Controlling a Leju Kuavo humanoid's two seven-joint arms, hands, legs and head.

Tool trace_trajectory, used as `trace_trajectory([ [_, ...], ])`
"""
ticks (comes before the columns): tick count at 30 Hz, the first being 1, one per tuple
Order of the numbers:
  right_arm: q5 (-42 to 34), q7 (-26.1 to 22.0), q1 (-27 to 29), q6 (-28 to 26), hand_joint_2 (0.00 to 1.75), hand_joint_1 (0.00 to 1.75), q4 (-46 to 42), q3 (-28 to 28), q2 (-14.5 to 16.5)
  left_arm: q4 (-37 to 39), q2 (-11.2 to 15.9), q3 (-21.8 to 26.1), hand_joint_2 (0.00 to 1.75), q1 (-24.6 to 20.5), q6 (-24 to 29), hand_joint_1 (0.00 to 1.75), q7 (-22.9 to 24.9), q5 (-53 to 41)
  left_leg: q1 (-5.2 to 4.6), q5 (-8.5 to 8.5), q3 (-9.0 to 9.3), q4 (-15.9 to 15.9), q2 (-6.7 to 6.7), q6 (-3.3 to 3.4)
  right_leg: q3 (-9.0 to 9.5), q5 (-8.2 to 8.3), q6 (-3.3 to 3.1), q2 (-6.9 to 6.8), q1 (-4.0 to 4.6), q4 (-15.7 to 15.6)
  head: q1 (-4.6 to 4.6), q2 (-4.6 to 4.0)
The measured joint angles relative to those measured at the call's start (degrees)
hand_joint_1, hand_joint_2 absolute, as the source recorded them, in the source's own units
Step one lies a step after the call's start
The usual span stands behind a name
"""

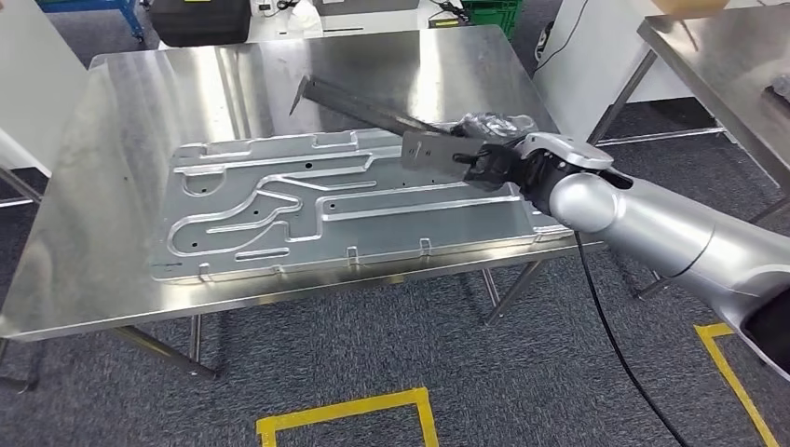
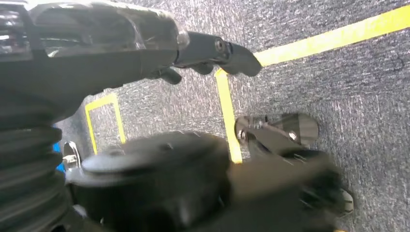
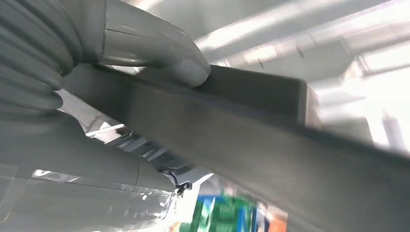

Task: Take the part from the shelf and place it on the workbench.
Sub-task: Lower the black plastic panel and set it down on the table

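Right robot hand grips one part.

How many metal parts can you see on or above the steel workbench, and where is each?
2. A large stamped panel lies flat on the workbench. A long angled bar is held above the panel's far right corner by the right hand.

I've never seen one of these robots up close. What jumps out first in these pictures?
The silver right arm reaching in from the right, its right hand gripping a long grey metal bar above the shiny steel workbench. Under it, a big stamped metal panel with winding grooves lies flat on the workbench. Yellow tape lines mark the grey carpet below.
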Motion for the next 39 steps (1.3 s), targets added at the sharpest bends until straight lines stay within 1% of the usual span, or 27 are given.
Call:
trace_trajectory([
  [1, -0.04, 0.0, 0.72, 0.09, 1.75, 1.75, 0.03, 0.28, -0.02, 0.0, 0.08, 0.0, 1.75, 0.04, -0.01, 0.0, 0.0, 0.01, -0.33, 0.65, -1.5, 2.08, -0.02, 0.07, 0.56, -0.63, -0.02, 0.01, 0.16, 0.08, -0.17, 0.0],
  [2, -0.04, 0.01, 1.2, 0.13, 1.75, 1.75, 0.03, 0.53, -0.02, 0.0, 0.14, 0.0, 1.75, 0.04, -0.01, 0.0, 0.01, 0.01, -0.58, 2.77, -2.34, 2.03, -0.02, 0.03, 1.01, -1.14, -0.12, 0.06, 0.27, 0.35, -0.28, 0.0],
  [4, 0.0, 0.01, 1.03, 0.09, 1.75, 1.75, -0.05, 0.67, 0.01, 0.0, 0.21, -0.01, 1.75, 0.01, -0.01, 0.0, 0.06, 0.01, -0.74, 8.82, -2.53, -2.42, 0.03, -0.26, 1.48, -2.28, 0.13, 0.26, 0.3, 1.28, -0.48, 0.0],
  [5, 0.03, 0.01, 0.63, 0.04, 1.75, 1.75, -0.13, 0.63, -0.01, 0.0, 0.2, -0.01, 1.75, 0.06, -0.02, 0.0, 0.08, 0.01, -0.74, 10.92, -2.41, -4.3, 0.04, -0.41, 1.34, -2.79, 0.39, 0.44, 0.34, 1.93, -0.66, 0.0],
  [6, 0.07, 0.01, 0.25, -0.01, 1.75, 1.75, -0.2, 0.58, -0.1, 0.01, 0.2, -0.02, 1.75, 0.19, -0.02, 0.0, 0.1, 0.01, -0.75, 11.76, -2.34, -5.32, 0.01, -0.43, 0.9, -3.17, 0.68, 0.6, 0.38, 2.72, -0.75, 0.0],
  [9, 0.15, 0.01, -0.44, -0.08, 1.75, 1.75, -0.57, 0.41, -0.37, 0.03, 0.2, -0.04, 1.75, 0.26, -0.03, 0.0, 0.12, -0.01, -0.89, 10.86, -2.7, -5.22, -0.06, 0.16, -0.62, -3.67, 1.31, 0.72, 0.39, 4.25, -0.45, 0.0],
  [11, 0.33, 0.01, -0.97, -0.15, 1.75, 1.75, -1.02, -0.07, -0.57, 0.03, 0.24, -0.04, 1.75, -0.19, -0.02, 0.0, 0.29, -0.04, -0.7, 9.54, -2.32, -6.39, -0.05, 0.75, -1.98, -4.89, 1.83, 0.61, 0.28, 5.92, -0.27, 0.0],
  [12, 0.44, 0.01, -1.19, -0.2, 1.75, 1.75, -1.2, -0.37, -0.67, 0.03, 0.26, -0.04, 1.75, -0.34, 0.01, 0.0, 0.59, -0.02, -0.57, 8.8, -1.96, -7.13, -0.03, 1.08, -3.31, -6.24, 2.24, 0.52, 0.21, 8.22, 0.0, 0.0],
  [14, 0.57, 0.01, -1.03, -0.21, 1.75, 1.75, -1.38, -0.61, -0.72, 0.05, 0.31, -0.04, 1.75, -0.25, 0.05, 0.0, 1.43, 0.19, -0.58, 7.54, -1.18, -8.07, 0.15, 1.71, -7.15, -9.57, 3.08, 0.33, -0.06, 15.62, 0.8, 0.0],
  [15, 0.6, 0.01, -0.55, -0.17, 1.75, 1.75, -1.39, -0.43, -0.63, 0.07, 0.32, -0.04, 1.75, -0.05, 0.07, 0.0, 1.83, 0.34, -0.67, 7.4, -0.9, -8.02, 0.29, 1.83, -8.87, -10.56, 3.26, 0.26, -0.19, 19.13, 1.24, 0.0],
  [16, 0.64, 0.01, 0.0, -0.13, 1.75, 1.75, -1.41, -0.2, -0.53, 0.08, 0.34, -0.04, 1.75, 0.12, 0.1, 0.0, 2.12, 0.47, -0.81, 7.2, -0.52, -8.02, 0.45, 1.91, -10.06, -10.43, 3.15, 0.22, -0.24, 21.27, 1.58, 0.0],
  [17, 0.75, 0.01, 0.38, -0.1, 1.75, 1.75, -1.44, -0.01, -0.41, 0.09, 0.35, -0.04, 1.75, 0.22, 0.14, 0.0, 2.37, 0.57, -1.02, 7.01, -0.16, -8.03, 0.58, 1.99, -10.57, -9.03, 2.69, 0.19, -0.16, 21.5, 1.93, 0.0],
  [18, 0.9, 0.01, 0.48, -0.09, 1.75, 1.75, -1.49, 0.07, -0.31, 0.09, 0.33, -0.04, 1.75, 0.24, 0.18, 0.0, 2.57, 0.6, -1.32, 6.87, 0.14, -8.06, 0.7, 2.04, -10.35, -6.45, 1.83, 0.19, 0.12, 19.61, 2.27, 0.0],
  [19, 1.05, 0.01, 0.27, -0.11, 1.75, 1.75, -1.58, 0.02, -0.24, 0.09, 0.26, -0.04, 1.75, 0.2, 0.22, 0.0, 2.73, 0.61, -1.59, 6.75, 0.35, -8.09, 0.82, 2.09, -9.68, -3.55, 0.59, 0.28, 0.64, 16.34, 2.48, 0.0],
  [21, 1.35, 0.01, -0.31, -0.21, 1.75, 1.75, -1.82, -0.36, -0.17, 0.08, -0.11, -0.04, 1.75, 0.11, 0.29, 0.0, 2.97, 0.63, -1.65, 6.78, 0.32, -8.35, 1.08, 2.0, -8.21, 0.1, -1.87, 0.42, 1.65, 10.93, 1.94, 0.0],
  [22, 1.5, 0.01, -0.55, -0.28, 1.75, 1.75, -1.95, -0.51, -0.17, 0.08, -0.38, -0.04, 1.75, 0.06, 0.4, 0.0, 3.01, 0.65, -1.37, 6.86, 0.21, -8.47, 1.19, 1.8, -7.8, 0.61, -2.68, 0.49, 2.08, 9.72, 1.72, 0.0],
  [24, 1.74, 0.01, -1.1, -0.38, 1.75, 1.75, -2.15, -0.68, -0.15, 0.13, -0.66, -0.04, 1.75, -0.18, 0.63, 0.0, 3.04, 0.69, -0.9, 7.12, 0.15, -8.83, 1.26, 1.18, -7.5, 0.95, -3.2, 0.55, 2.58, 9.11, 2.07, 0.0],
  [25, 1.88, 0.01, -1.49, -0.4, 1.75, 1.75, -2.26, -0.8, -0.09, 0.14, -0.74, -0.04, 1.75, -0.39, 0.72, 0.0, 2.99, 0.74, -0.95, 6.97, 0.28, -9.02, 1.18, 0.96, -6.82, 1.05, -3.43, 0.5, 2.37, 7.98, 2.59, 0.0],
  [27, 2.26, 0.0, -2.21, -0.39, 1.75, 1.75, -2.6, -1.32, 0.24, 0.14, -0.77, -0.04, 1.75, -0.75, 0.75, 0.0, 2.87, 0.97, -1.36, 5.73, -0.3, -7.79, 0.66, 0.67, -4.83, 0.92, -3.23, 0.45, 1.66, 4.69, 2.46, 0.0],
  [28, 2.54, -0.01, -2.43, -0.31, 1.75, 1.75, -2.73, -1.53, 0.45, 0.14, -0.77, -0.04, 1.75, -0.86, 0.78, 0.0, 2.78, 1.15, -1.44, 4.37, -1.52, -5.4, 0.3, 0.55, -3.83, 0.69, -3.03, 0.36, 1.25, 3.26, 2.08, 0.0],
  [30, 2.99, -0.07, -2.4, 0.03, 1.75, 1.75, -2.68, -1.52, 0.93, 0.13, -0.77, -0.03, 1.75, -0.95, 0.88, 0.0, 2.55, 1.64, -1.29, 1.86, -5.22, 1.48, -0.23, 0.05, -3.33, 0.29, -2.49, 0.15, 0.99, 2.85, 1.12, 0.0],
  [31, 3.15, -0.13, -2.21, 0.23, 1.75, 1.75, -2.6, -1.37, 1.19, 0.13, -0.75, -0.02, 1.75, -0.99, 0.97, 0.0, 2.44, 1.89, -1.2, 1.62, -6.72, 3.99, -0.28, -0.35, -3.27, 0.01, -2.21, 0.05, 0.81, 3.14, 0.94, 0.0],
  [32, 3.29, -0.21, -2.03, 0.4, 1.75, 1.75, -2.5, -1.26, 1.51, 0.13, -0.75, -0.01, 1.75, -1.03, 1.08, 0.0, 2.36, 2.13, -1.05, 2.51, -7.44, 4.76, -0.2, -0.84, -3.25, -0.36, -1.84, 0.01, 0.58, 3.61, 0.8, 0.0],
  [34, 3.52, -0.35, -2.09, 0.6, 1.75, 1.75, -2.37, -1.2, 2.1, 0.14, -0.78, 0.0, 1.75, -1.09, 1.25, 0.0, 2.31, 2.38, -0.43, 6.73, -6.31, 1.08, 0.24, -2.03, -3.31, -1.57, -0.89, 0.0, -0.08, 5.29, 0.49, 0.0],
  [36, 3.61, -0.4, -2.53, 0.7, 1.75, 1.75, -2.31, -1.26, 2.54, 0.14, -0.96, 0.01, 1.75, -1.0, 1.35, 0.0, 2.33, 2.48, -0.08, 8.89, -4.58, -2.99, 0.56, -2.85, -3.9, -3.02, 0.27, 0.14, -0.41, 7.57, -0.32, 0.0],
  [37, 3.62, -0.41, -2.75, 0.74, 1.75, 1.75, -2.26, -1.3, 2.64, 0.16, -1.06, 0.01, 1.75, -0.95, 1.39, 0.0, 2.33, 2.51, -0.08, 8.55, -4.28, -3.76, 0.58, -2.5, -4.45, -3.49, 0.71, 0.22, -0.39, 8.65, -0.58, 0.0],
  [39, 3.64, -0.42, -3.0, 0.77, 1.75, 1.75, -2.18, -1.37, 2.88, 0.19, -1.22, 0.02, 1.75, -0.91, 1.42, 0.0, 2.33, 2.55, -0.19, 7.56, -4.39, -3.89, 0.54, -1.2, -5.41, -3.79, 1.19, 0.32, -0.25, 9.91, -0.5, 0.0],
])
